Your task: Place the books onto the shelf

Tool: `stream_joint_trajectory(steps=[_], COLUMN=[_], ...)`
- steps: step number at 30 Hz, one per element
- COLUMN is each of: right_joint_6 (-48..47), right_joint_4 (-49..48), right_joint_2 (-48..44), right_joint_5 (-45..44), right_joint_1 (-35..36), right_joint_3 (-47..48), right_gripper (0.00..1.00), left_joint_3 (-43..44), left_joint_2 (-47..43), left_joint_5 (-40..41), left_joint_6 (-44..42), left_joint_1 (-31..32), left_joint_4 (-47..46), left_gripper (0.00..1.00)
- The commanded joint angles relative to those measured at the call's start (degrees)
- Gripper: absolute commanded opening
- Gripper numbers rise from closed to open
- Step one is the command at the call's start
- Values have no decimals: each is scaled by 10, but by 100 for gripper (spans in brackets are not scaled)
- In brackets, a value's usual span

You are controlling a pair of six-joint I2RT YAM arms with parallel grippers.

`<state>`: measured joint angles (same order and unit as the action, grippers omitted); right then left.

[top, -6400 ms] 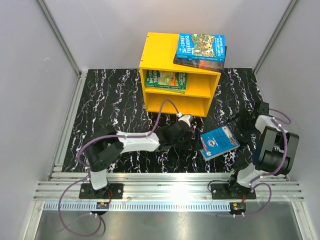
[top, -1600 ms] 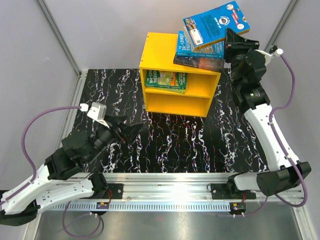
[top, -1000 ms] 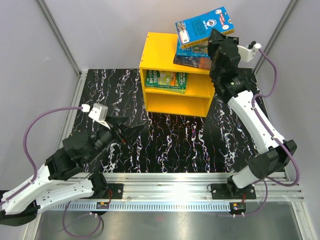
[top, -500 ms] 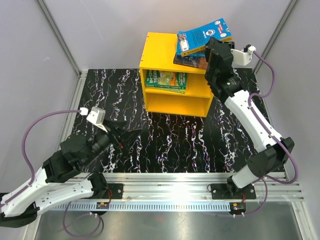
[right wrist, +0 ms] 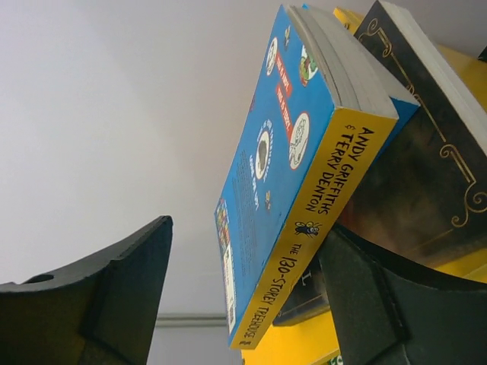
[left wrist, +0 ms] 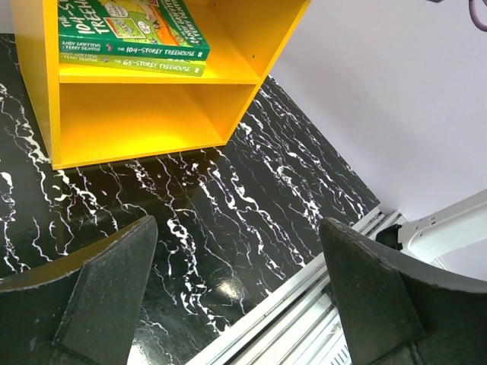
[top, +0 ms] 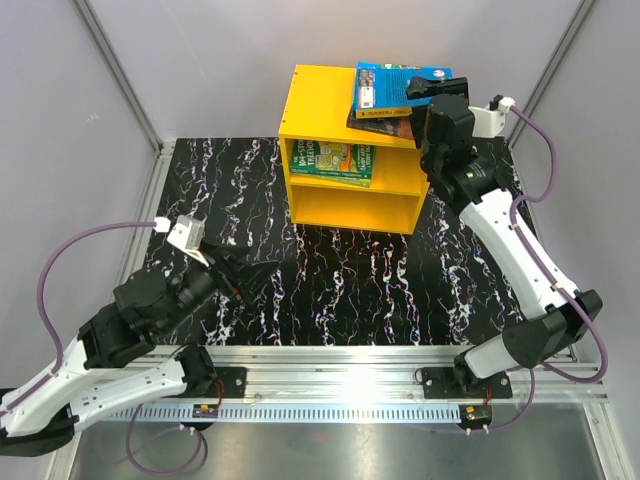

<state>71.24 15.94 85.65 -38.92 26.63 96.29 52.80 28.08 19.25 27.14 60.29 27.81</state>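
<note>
Between the spread fingers of the right claw (right wrist: 243, 251) sits a bright blue cartoon-covered paperback (right wrist: 274, 167), stacked atop the boxy yellow wooden shelf (top: 320, 95), while the left claw (left wrist: 237, 228) gapes wide.

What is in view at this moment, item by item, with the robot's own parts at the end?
Shelf: one, yellow, far middle of the table, two open compartments.
Green books: two, stacked flat in the upper compartment.
Dark book: one, bottom of the pile on the shelf top.
Blue book: one, yellow spine, top of that pile.
Second blue book: only an edge shows, between those two.
Table: one, black with white veins.
Left gripper: open, empty, above the near-left table.
Right gripper: open, fingers either side of the top blue book.
</note>
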Motion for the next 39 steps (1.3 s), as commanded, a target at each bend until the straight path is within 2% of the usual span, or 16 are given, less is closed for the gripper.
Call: stream_joint_trajectory(steps=[1, 4, 6, 8, 11, 17, 30, 39], right_joint_6=[13, 8, -8, -15, -24, -9, 0, 6], right_joint_4=[6, 6, 2, 18, 25, 20, 31, 30], right_joint_2=[-33, -34, -27, -18, -13, 14, 74, 21], right_joint_5=[38, 72, 95, 106, 115, 215, 318, 328], right_joint_1=[3, 3, 3, 4, 1, -51, -64, -69], right_joint_3=[2, -1, 6, 16, 23, 40, 122, 44], right_gripper=[83, 85, 94, 100, 100, 100, 100, 100], left_joint_3=[23, 22, 22, 25, 27, 29, 26, 27], left_joint_2=[10, 14, 15, 19, 22, 28, 51, 57], left_joint_5=[-17, -18, -18, -18, -18, -15, -11, -15], left_joint_6=[7, 12, 13, 14, 15, 14, 12, 13], left_joint_1=[1, 1, 1, 1, 1, 1, 1, 1], left_joint_4=[-4, -5, -4, -1, 1, 5, -14, -17], left_gripper=[90, 90, 90, 90, 90, 90, 90, 90])
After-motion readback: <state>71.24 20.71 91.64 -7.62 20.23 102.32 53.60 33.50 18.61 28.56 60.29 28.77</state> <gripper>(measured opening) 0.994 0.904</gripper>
